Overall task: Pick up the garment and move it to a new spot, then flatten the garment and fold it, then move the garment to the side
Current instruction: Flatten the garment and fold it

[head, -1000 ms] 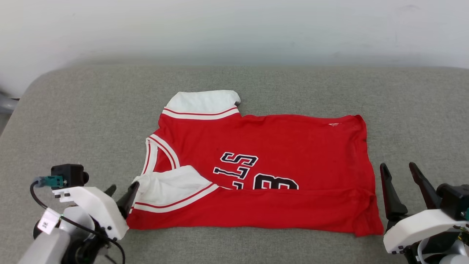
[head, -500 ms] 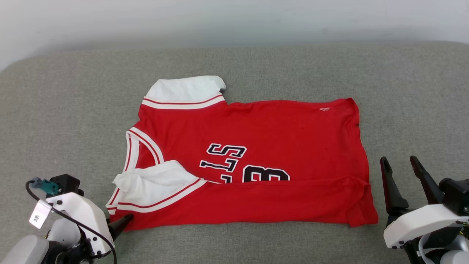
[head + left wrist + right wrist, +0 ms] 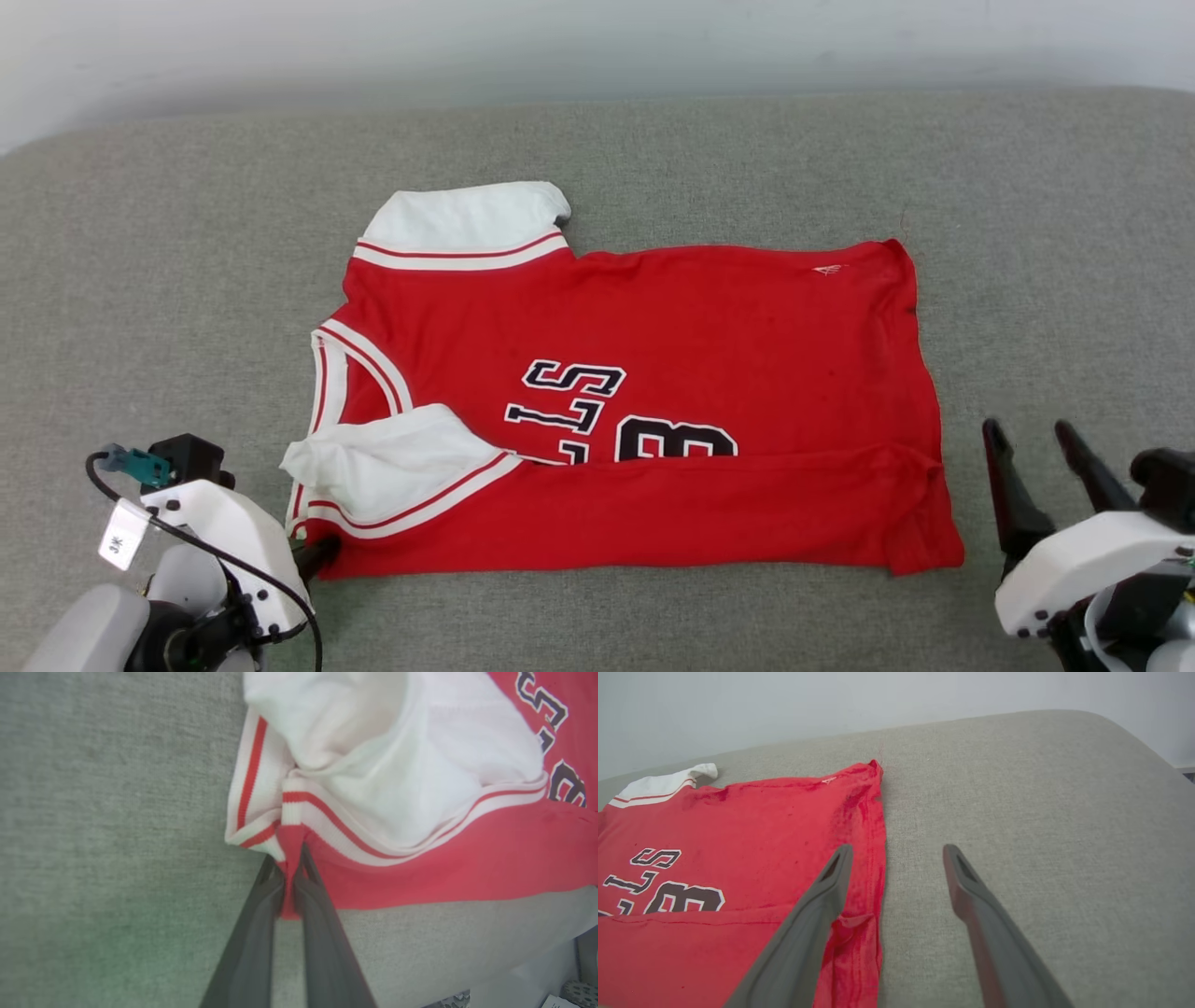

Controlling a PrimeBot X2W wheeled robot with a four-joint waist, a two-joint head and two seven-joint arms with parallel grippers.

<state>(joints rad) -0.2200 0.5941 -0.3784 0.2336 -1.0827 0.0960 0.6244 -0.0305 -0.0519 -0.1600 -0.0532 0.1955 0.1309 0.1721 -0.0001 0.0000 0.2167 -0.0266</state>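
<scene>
The red jersey-style T-shirt with white striped sleeves lies flat on the grey fabric cushion, its near edge folded over once; further folds and the move aside appear outstanding. The left gripper is pinched tight on its near left corner. The right gripper, fingers spread wide, holds nothing beside the right hem.

Open grey cushion surrounds the garment; wall stands behind.
</scene>
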